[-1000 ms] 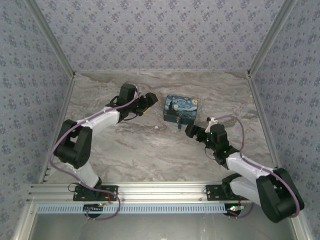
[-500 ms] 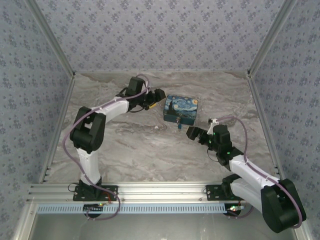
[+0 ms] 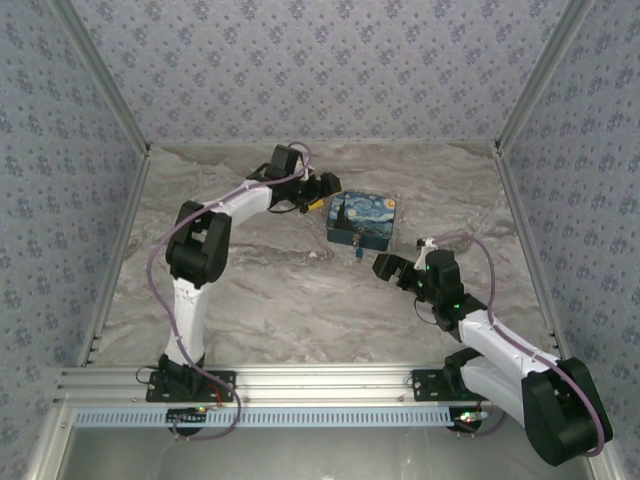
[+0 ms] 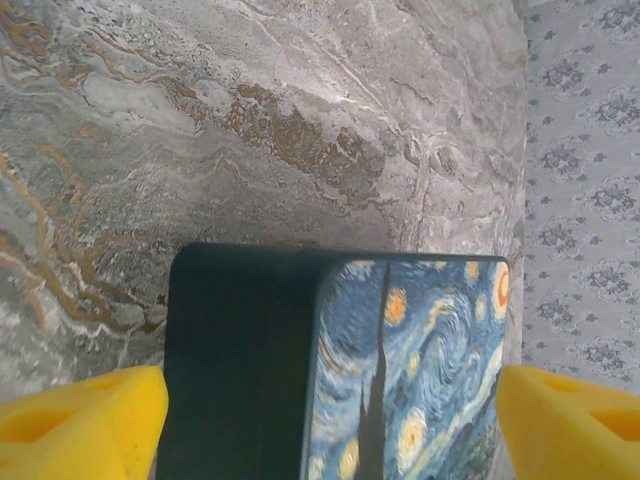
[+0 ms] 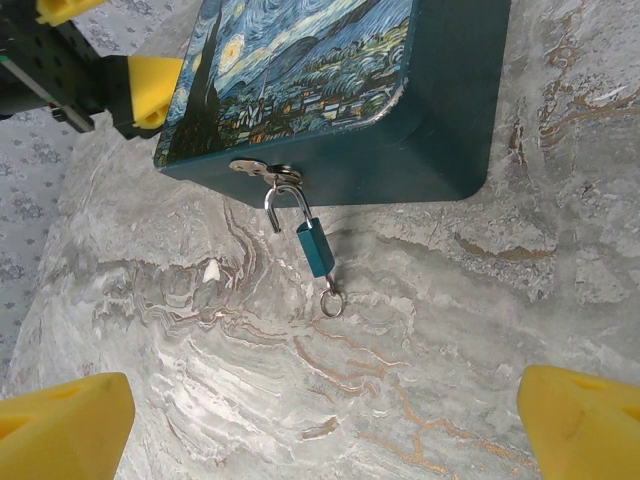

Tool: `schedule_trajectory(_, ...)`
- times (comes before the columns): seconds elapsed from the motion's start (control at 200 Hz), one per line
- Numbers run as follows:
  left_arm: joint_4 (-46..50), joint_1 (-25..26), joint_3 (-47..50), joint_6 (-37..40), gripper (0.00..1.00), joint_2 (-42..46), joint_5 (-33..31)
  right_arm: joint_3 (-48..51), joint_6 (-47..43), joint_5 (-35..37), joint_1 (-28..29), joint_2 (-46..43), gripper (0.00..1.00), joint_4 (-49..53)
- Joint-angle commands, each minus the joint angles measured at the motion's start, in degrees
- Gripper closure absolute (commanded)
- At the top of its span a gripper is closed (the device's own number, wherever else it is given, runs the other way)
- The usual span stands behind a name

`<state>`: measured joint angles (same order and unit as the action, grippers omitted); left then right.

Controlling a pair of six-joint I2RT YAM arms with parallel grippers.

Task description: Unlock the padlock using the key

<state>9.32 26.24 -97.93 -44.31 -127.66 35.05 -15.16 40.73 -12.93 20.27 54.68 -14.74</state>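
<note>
- My left gripper [image 4: 322, 425]: the bottom corners of the left wrist view crop both yellow pads, so I see their tips alone.
- The starry-night box [image 4: 400, 370] runs off that same bottom edge. In the right wrist view the top edge cuts its far side.
- My right gripper [image 5: 322, 418]: its pads are clipped at the bottom corners.
- The key [image 5: 332, 301]: I make out a small ring under the padlock [image 5: 316, 248], but I cannot tell its blade.
- From above, the padlock is a mere speck.
</note>
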Motion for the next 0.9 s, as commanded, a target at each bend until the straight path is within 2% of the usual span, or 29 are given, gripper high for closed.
schedule_trajectory(0.0,3.5,-0.23,-4.04,2.21,0.18,-2.77,3.73,-0.31,0.59,-0.61,0.11,-0.03,0.0,1.43)
schedule_trajectory(0.235,6.57,-0.31,-2.21,5.15,0.22,-3.65,1.23,-0.99,0.38,-0.83,0.03,1.83,0.0,1.52)
schedule_trajectory(0.515,2.2,-0.84,10.84,5.38,0.28,1.69,-2.11,-2.96,-0.9,-3.0,0.03,6.62,0.01,-1.92)
schedule_trajectory(0.755,-2.7,-1.45,20.91,4.2,0.29,6.35,-2.44,-6.18,-3.31,-8.66,-0.1,16.89,0.13,-9.82)
schedule_trajectory(0.894,-3.95,-1.54,23.07,3.65,0.29,7.54,-2.75,-8.04,-3.73,-11.26,-0.06,24.06,0.26,-14.26)
